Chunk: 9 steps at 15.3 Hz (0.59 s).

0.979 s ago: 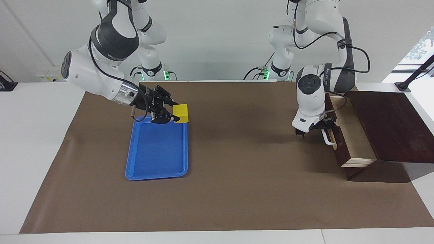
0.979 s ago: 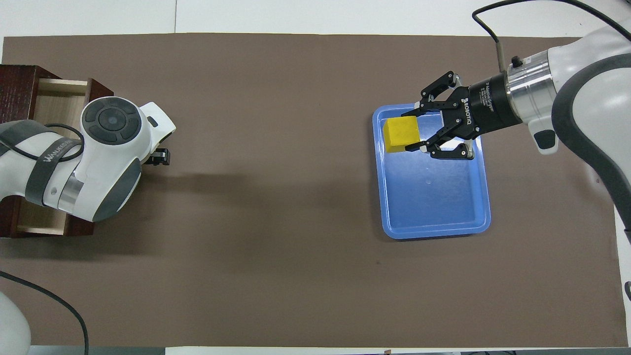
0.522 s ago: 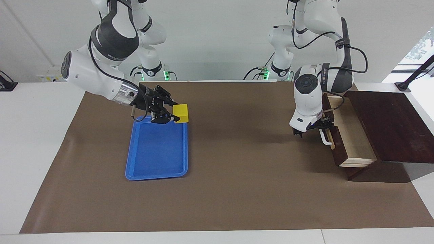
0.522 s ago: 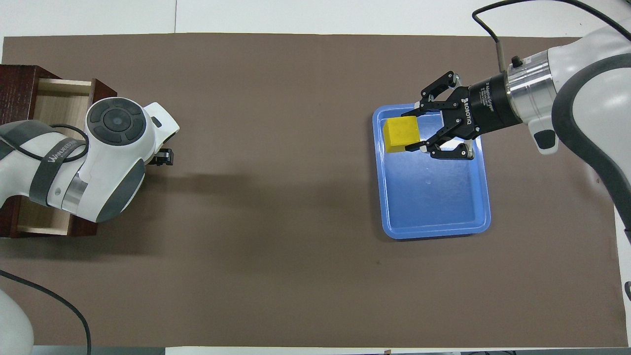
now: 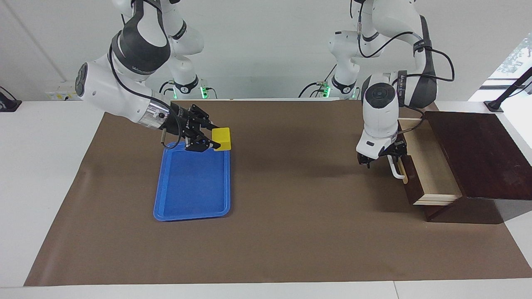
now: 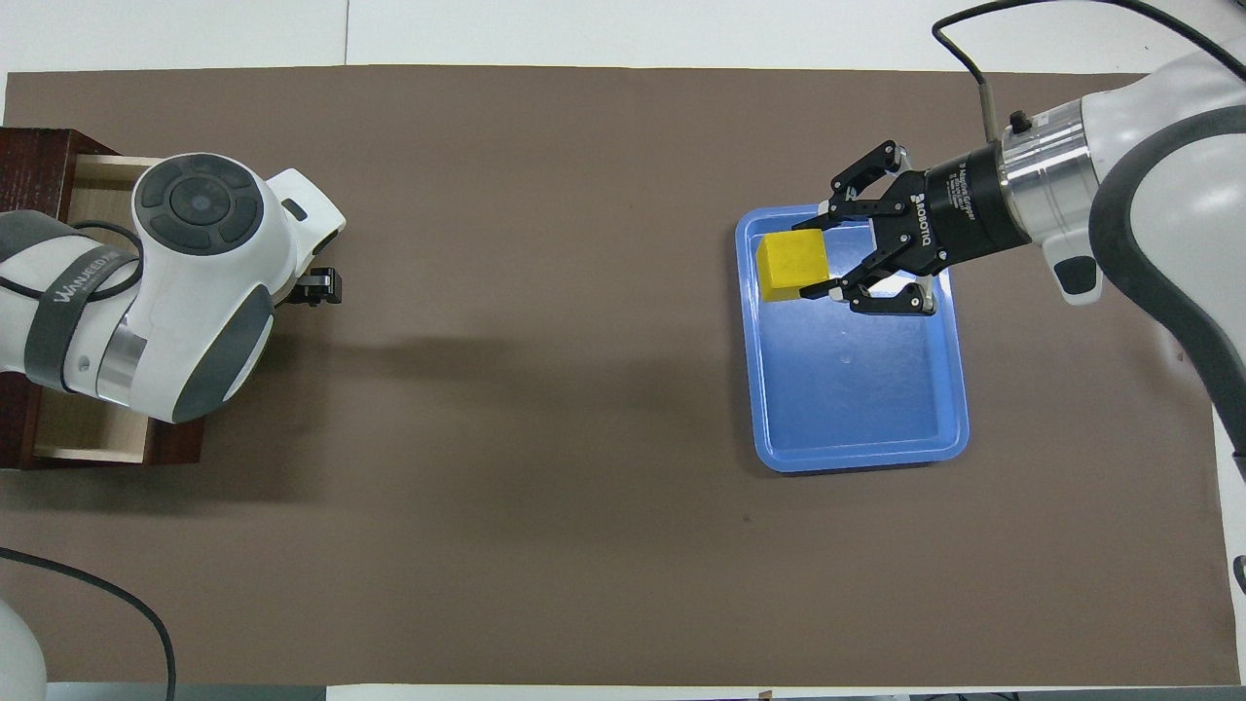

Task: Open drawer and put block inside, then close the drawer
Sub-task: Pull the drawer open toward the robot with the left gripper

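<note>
The yellow block (image 5: 222, 138) (image 6: 790, 265) hangs just above the corner of the blue tray (image 5: 191, 187) that lies farthest from the robots. My right gripper (image 5: 215, 140) (image 6: 825, 255) is shut on it. The dark wooden drawer (image 5: 432, 166) (image 6: 88, 433) stands pulled out of its box (image 5: 478, 153), its pale inside showing. My left gripper (image 5: 379, 159) is open and low at the white handle (image 5: 397, 170) on the drawer's front, by the handle's end nearer to the robots. In the overhead view the left arm's wrist covers most of the drawer.
A brown mat (image 5: 291, 207) covers the table between the tray (image 6: 857, 389) and the drawer. The box (image 6: 34, 161) stands at the left arm's end of the table. A black stand (image 5: 494, 106) rises at the table corner by the box.
The drawer has slid a little farther out of its box, and the left gripper has moved with its handle. The left wrist has risen a little. The right arm and the block have not moved.
</note>
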### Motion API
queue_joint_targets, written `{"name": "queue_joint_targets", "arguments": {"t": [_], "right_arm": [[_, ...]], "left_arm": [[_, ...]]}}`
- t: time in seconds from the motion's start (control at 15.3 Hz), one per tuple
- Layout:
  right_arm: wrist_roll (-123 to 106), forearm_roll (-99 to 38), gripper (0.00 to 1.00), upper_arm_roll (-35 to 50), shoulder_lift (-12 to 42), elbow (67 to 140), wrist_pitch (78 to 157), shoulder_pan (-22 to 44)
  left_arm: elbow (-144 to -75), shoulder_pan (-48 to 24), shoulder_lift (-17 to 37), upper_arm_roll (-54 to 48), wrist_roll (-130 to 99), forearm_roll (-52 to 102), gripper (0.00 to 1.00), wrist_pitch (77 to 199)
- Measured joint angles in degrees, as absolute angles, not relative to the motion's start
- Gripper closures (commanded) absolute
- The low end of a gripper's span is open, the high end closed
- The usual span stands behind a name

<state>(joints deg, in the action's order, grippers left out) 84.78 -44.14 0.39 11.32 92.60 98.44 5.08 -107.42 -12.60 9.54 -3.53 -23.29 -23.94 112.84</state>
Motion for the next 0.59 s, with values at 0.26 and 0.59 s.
{"name": "queue_joint_targets", "arguments": {"t": [0.26,0.59], "right_arm": [[84.6,-44.1,1.0,0.4,11.3,92.6,98.4,5.1],[84.6,-44.1,1.0,0.4,11.3,92.6,98.4,5.1]], "left_arm": [[-105.6,-12.6,9.5,-3.5,-23.3,-22.2,0.0,112.5],[-101.9,-12.6,9.5,-3.4,-23.3,-19.6,0.0,112.5]]}}
